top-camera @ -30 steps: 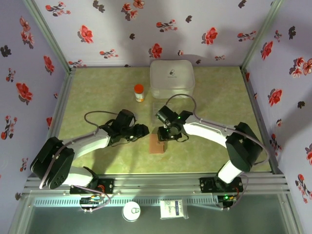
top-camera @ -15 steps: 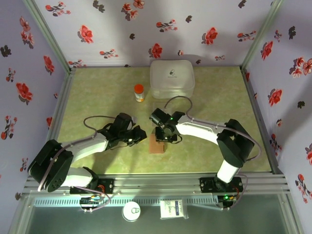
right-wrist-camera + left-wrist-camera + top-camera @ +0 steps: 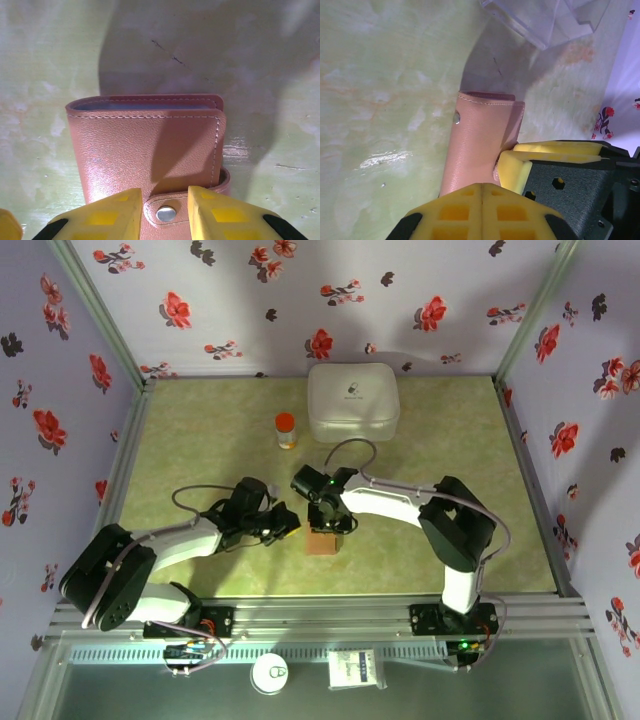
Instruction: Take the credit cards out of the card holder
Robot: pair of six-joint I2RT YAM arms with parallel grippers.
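- Left gripper [image 3: 291, 525] has its yellow pads pressed flat together with nothing between them. I see it just left of the card holder [image 3: 322, 541], its tip at the holder's left edge.
- From the left wrist view, the closed tip [image 3: 482, 189] overlaps the near end of the card holder [image 3: 480, 142]. I cannot tell whether it actually touches the leather.
- Right gripper [image 3: 326, 524] sits over the holder's far end, pointing down at it.
- In the right wrist view, its pads stand partly apart. The card holder's [image 3: 145, 145] snap tab [image 3: 165, 214] shows in the gap between them. Both fingers [image 3: 112, 212] hover over the holder, not pinching the tab.
- The card holder lies flat on the green table [image 3: 200, 430], folded, brown side up.
- A blue-grey strip [image 3: 145, 106] shows in the holder's open edge, on the side away from the tab. I cannot tell whether it is lining or a card.
- White case [image 3: 352, 400] stands well beyond the holder.
- An orange-capped bottle [image 3: 286, 430] stands beyond the holder and to its left, apart from it.
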